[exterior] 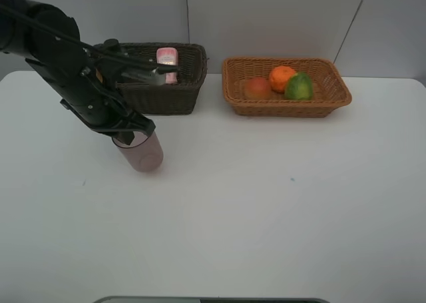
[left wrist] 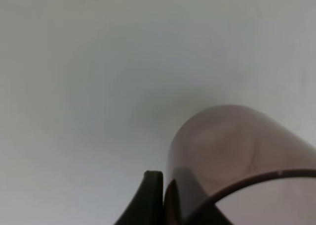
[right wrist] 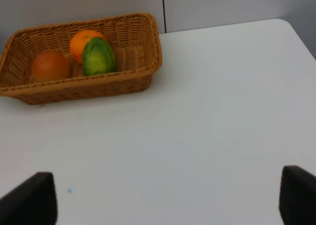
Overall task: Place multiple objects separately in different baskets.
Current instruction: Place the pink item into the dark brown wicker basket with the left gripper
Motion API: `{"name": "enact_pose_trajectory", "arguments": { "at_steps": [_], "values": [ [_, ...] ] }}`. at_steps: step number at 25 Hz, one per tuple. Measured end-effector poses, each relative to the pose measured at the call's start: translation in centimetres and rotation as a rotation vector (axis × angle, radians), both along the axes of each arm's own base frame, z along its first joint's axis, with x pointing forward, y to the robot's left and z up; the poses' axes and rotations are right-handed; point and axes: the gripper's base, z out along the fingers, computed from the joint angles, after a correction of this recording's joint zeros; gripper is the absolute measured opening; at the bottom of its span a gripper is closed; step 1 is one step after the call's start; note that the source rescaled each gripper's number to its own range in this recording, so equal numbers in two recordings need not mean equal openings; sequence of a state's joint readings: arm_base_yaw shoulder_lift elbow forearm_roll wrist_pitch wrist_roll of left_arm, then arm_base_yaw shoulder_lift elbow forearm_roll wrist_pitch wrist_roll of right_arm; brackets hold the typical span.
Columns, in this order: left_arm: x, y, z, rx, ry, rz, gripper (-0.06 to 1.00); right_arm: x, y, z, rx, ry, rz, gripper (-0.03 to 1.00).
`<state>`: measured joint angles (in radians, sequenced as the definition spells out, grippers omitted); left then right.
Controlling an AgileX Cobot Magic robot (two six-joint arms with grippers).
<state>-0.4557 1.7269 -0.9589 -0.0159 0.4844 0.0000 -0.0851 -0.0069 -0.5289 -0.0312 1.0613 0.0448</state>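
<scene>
The left end effector is clamped on the rim of the mauve cup over the bench. The right end effector stands spread wide, holding nothing.

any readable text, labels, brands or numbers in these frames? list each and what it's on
None can be read in any view.
Pink tube in the dark brown basket: no print resolves; too small and blurred to tell.
Mauve cup in the left gripper: plain, no marking shows.
Orange, green fruit and peach-like fruit in the tan basket: no stickers seen.
Table: only tiny specks, not characters.
</scene>
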Motion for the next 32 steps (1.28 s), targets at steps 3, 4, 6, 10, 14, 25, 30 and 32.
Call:
{"name": "enact_pose_trajectory", "arguments": {
  "at_steps": [3,4,6,10,14,25,30,32],
  "values": [
    [-0.1,0.0,1.1,-0.014,-0.028,0.000,0.00,0.0,0.0,0.0,0.000,0.000,0.000,1.00],
    [0.0,0.0,1.6,-0.021,-0.037,0.008,0.00,0.0,0.0,0.0,0.000,0.000,0.000,1.00],
    [0.4,-0.2,2.8,-0.038,-0.057,0.029,0.00,0.0,0.0,0.0,0.000,0.000,0.000,1.00],
    [1.8,-0.7,5.3,-0.067,-0.101,0.078,0.00,0.0,0.0,0.0,0.000,0.000,0.000,1.00],
    [3.1,-1.0,7.8,-0.071,-0.175,0.107,0.00,0.0,0.0,0.0,0.000,0.000,0.000,1.00],
    [7.6,2.2,11.5,-0.102,-0.423,0.245,0.00,0.0,0.0,0.0,0.000,0.000,0.000,1.00],
    [9.7,1.4,9.5,-0.146,-0.486,0.222,0.00,0.0,0.0,0.0,0.000,0.000,0.000,1.00],
    [10.3,1.1,8.4,-0.152,-0.490,0.212,0.00,0.0,0.0,0.0,0.000,0.000,0.000,1.00]
  ]
}}
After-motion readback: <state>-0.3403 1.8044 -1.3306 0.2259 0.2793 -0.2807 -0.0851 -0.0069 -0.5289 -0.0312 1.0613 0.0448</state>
